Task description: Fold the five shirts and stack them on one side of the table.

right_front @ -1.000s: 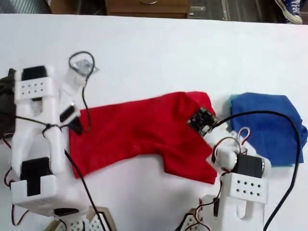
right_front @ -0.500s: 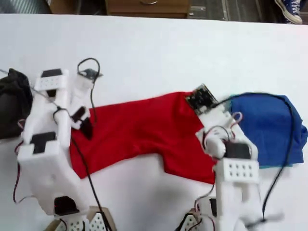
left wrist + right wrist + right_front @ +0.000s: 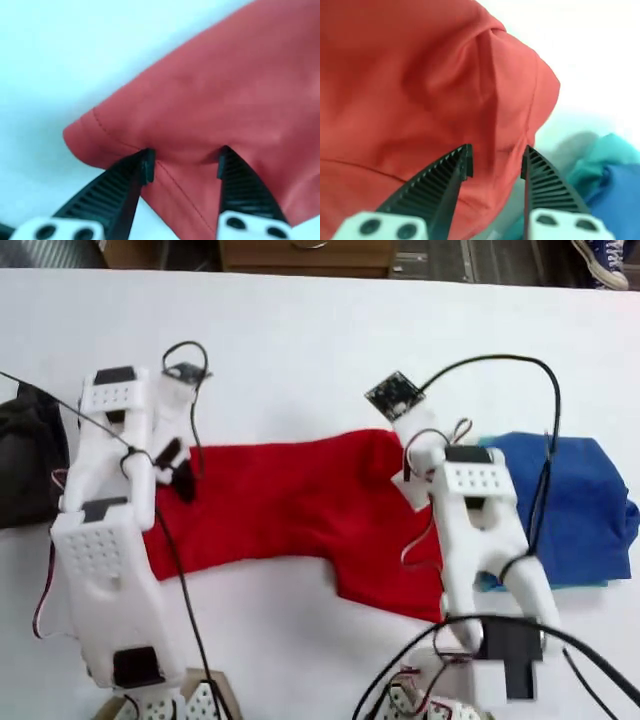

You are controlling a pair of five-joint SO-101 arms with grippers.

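A white table (image 3: 320, 330) takes up most of the high view. Beyond its far edge, a wooden drawer unit (image 3: 305, 255) stands on a dark floor (image 3: 500, 260).

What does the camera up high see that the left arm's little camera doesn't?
Up high: two white arms, a blue shirt and a dark cloth off to one side. Left wrist camera: the left gripper up close, fingers apart with tips on the cloth, and a stitched hem. Both: the red shirt on the white table.
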